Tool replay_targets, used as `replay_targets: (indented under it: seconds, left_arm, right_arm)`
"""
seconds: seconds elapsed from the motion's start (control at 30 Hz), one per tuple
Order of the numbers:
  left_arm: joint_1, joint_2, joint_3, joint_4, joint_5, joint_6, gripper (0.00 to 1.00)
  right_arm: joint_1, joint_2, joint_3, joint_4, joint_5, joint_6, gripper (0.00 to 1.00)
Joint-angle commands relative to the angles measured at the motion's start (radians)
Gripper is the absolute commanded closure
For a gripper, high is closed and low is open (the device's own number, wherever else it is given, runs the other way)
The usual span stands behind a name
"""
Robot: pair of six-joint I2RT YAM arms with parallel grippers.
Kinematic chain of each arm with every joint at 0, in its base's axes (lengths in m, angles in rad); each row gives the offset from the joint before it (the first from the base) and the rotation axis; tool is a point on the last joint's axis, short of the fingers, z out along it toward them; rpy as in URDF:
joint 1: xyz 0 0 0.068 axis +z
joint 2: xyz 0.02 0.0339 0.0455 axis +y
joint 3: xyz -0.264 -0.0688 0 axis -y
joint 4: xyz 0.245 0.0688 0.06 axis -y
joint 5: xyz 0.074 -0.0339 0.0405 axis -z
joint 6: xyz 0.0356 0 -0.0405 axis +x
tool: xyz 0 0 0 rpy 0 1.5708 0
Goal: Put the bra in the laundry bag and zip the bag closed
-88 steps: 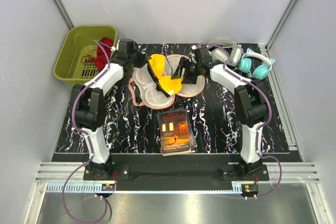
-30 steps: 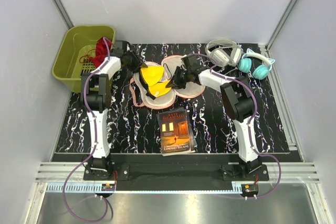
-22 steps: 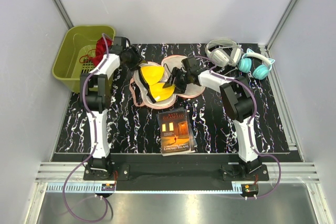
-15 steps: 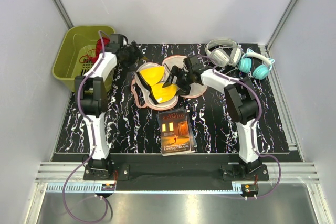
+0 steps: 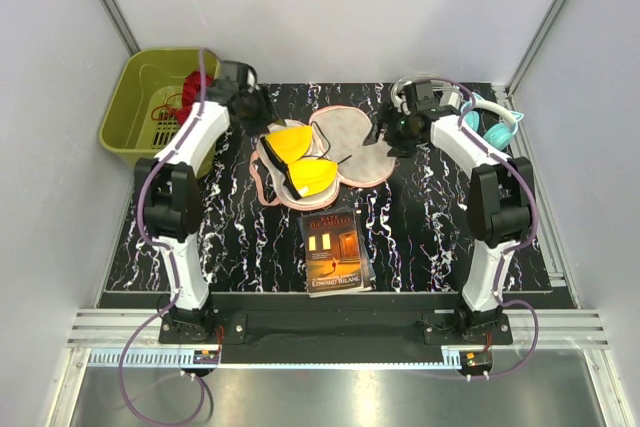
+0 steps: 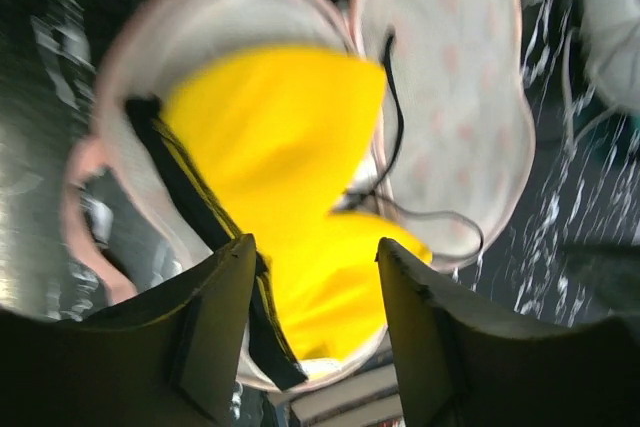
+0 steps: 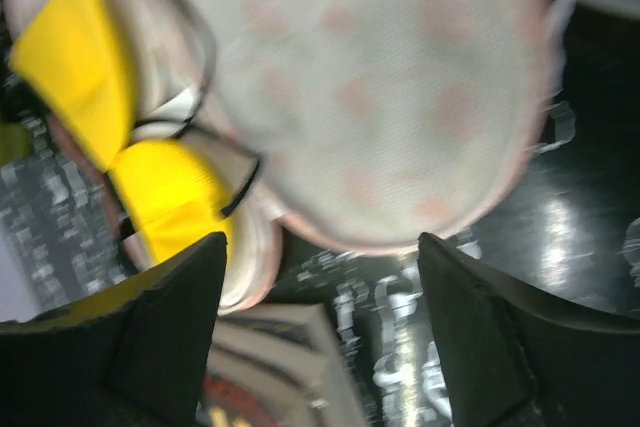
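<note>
The yellow bra (image 5: 300, 159) lies cups-up in the left half of the open peach-pink laundry bag (image 5: 352, 139), whose other half lies flat to the right. My left gripper (image 5: 266, 119) hovers just behind the bra, open and holding nothing. In the left wrist view the bra (image 6: 285, 137) and the bag's lid (image 6: 450, 77) lie below the gripper (image 6: 315, 292), with dark straps trailing over the lid. My right gripper (image 5: 385, 134) is open at the bag's right edge. Through the right wrist view the bag (image 7: 380, 77) and bra (image 7: 165, 197) show beyond the empty gripper (image 7: 320, 282).
An olive-green basket (image 5: 135, 112) holding a red cloth (image 5: 195, 87) stands at the back left. White headphones (image 5: 447, 99) and teal headphones (image 5: 497, 129) lie at the back right beside the right arm. A book (image 5: 335, 249) lies in front of the bag.
Both grippers have let go of the bra, which now rests in the bag's left half. The right gripper has drawn back to the right; the left has stayed close behind the bag.
</note>
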Motion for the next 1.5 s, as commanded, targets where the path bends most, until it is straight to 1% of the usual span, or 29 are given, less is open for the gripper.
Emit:
replay_targets:
  seconds: [0.0, 0.1, 0.17, 0.2, 0.27, 0.33, 0.37, 0.53, 0.57, 0.73, 0.77, 0.8, 0.93, 0.97, 1.03, 1.07, 1.1, 1.17, 1.23, 1.3, 1.33, 1.37, 1.43, 1.47]
  left_arm:
    - [-0.105, -0.022, -0.065, -0.013, 0.039, 0.024, 0.49]
    - [-0.104, -0.007, -0.084, -0.008, 0.021, 0.022, 0.49]
    - [-0.086, -0.01, -0.09, -0.008, 0.007, 0.033, 0.41]
    - [-0.058, -0.007, -0.093, -0.009, 0.017, 0.038, 0.37]
    - [-0.017, -0.001, -0.094, -0.008, 0.054, 0.052, 0.32]
    - [0.011, 0.016, -0.1, -0.009, 0.086, 0.052, 0.32]
    - [0.031, 0.019, -0.103, -0.008, 0.111, 0.049, 0.31]
    - [0.066, 0.077, -0.081, -0.008, 0.14, 0.088, 0.28]
    - [0.075, 0.09, -0.058, -0.008, 0.136, 0.102, 0.28]
    - [0.099, 0.185, 0.04, -0.008, 0.12, 0.116, 0.3]
    - [0.102, 0.223, 0.083, -0.008, 0.122, 0.115, 0.32]
    - [0.103, 0.241, 0.102, -0.011, 0.125, 0.113, 0.35]
    - [0.096, 0.315, 0.179, -0.009, 0.192, 0.076, 0.42]
    - [0.092, 0.338, 0.188, -0.009, 0.199, 0.072, 0.44]
    - [0.085, 0.343, 0.193, 0.007, 0.2, 0.058, 0.45]
    - [0.082, 0.347, 0.196, 0.015, 0.196, 0.056, 0.46]
    - [0.079, 0.355, 0.205, 0.021, 0.197, 0.055, 0.46]
    - [0.068, 0.382, 0.245, 0.024, 0.223, 0.047, 0.48]
    - [0.063, 0.378, 0.248, 0.023, 0.219, 0.046, 0.48]
    - [0.062, 0.344, 0.234, 0.024, 0.206, 0.049, 0.47]
    - [0.062, 0.332, 0.22, 0.024, 0.19, 0.058, 0.45]
    - [0.06, 0.305, 0.216, 0.023, 0.183, 0.064, 0.39]
    - [0.06, 0.269, 0.182, 0.021, 0.153, 0.073, 0.31]
    - [0.06, 0.225, 0.167, 0.024, 0.139, 0.075, 0.27]
  right_arm:
    - [-0.025, 0.078, 0.086, -0.018, 0.112, -0.161, 0.2]
    - [-0.054, 0.129, 0.126, -0.018, 0.103, -0.187, 0.21]
    - [-0.077, 0.147, 0.136, -0.018, 0.071, -0.199, 0.22]
    - [-0.082, 0.16, 0.137, -0.018, 0.064, -0.204, 0.23]
    - [-0.089, 0.173, 0.123, -0.016, 0.072, -0.216, 0.23]
    - [-0.094, 0.183, 0.107, -0.016, 0.086, -0.218, 0.27]
    - [-0.098, 0.187, 0.101, -0.015, 0.086, -0.216, 0.28]
    - [-0.098, 0.206, 0.095, 0.004, 0.081, -0.231, 0.39]
    - [-0.097, 0.221, 0.1, 0.007, 0.083, -0.231, 0.39]
    - [-0.098, 0.25, 0.126, 0.017, 0.116, -0.231, 0.41]
    - [-0.098, 0.259, 0.13, 0.017, 0.119, -0.228, 0.45]
    - [-0.1, 0.262, 0.135, 0.017, 0.122, -0.227, 0.47]
    - [-0.098, 0.281, 0.144, 0.019, 0.138, -0.219, 0.5]
    - [-0.098, 0.284, 0.149, 0.019, 0.135, -0.218, 0.53]
    - [-0.098, 0.287, 0.152, 0.017, 0.132, -0.213, 0.55]
    - [-0.098, 0.287, 0.152, 0.019, 0.132, -0.213, 0.57]
    - [-0.098, 0.29, 0.153, 0.019, 0.127, -0.211, 0.62]
    - [-0.1, 0.29, 0.153, 0.02, 0.127, -0.205, 0.67]
    - [-0.1, 0.289, 0.153, 0.02, 0.133, -0.202, 0.75]
    - [-0.1, 0.29, 0.161, 0.022, 0.132, -0.198, 0.8]
    - [-0.099, 0.293, 0.166, 0.02, 0.129, -0.196, 0.86]
    - [-0.1, 0.293, 0.169, 0.022, 0.126, -0.193, 0.88]
    - [-0.099, 0.289, 0.175, 0.02, 0.129, -0.187, 0.94]
    - [-0.097, 0.284, 0.175, 0.02, 0.13, -0.185, 0.95]
